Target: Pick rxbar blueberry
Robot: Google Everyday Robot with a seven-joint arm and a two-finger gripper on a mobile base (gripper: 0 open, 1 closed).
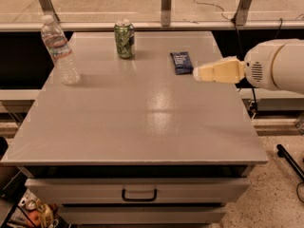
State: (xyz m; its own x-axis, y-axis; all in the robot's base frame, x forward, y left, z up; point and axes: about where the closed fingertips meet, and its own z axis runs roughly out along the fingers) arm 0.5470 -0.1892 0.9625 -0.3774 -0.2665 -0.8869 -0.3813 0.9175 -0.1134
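The rxbar blueberry (181,62) is a small flat dark navy wrapper with pale lettering. It lies flat on the grey table (142,108) at the back right. My gripper (197,72) is cream coloured and reaches in from the right on a large white arm. Its tip hovers just right of and slightly in front of the bar's near end. It holds nothing that I can see.
A green soda can (124,39) stands at the back centre, left of the bar. A clear water bottle (60,50) stands at the back left. A drawer with a handle (139,194) sits under the tabletop. A railing runs behind the table.
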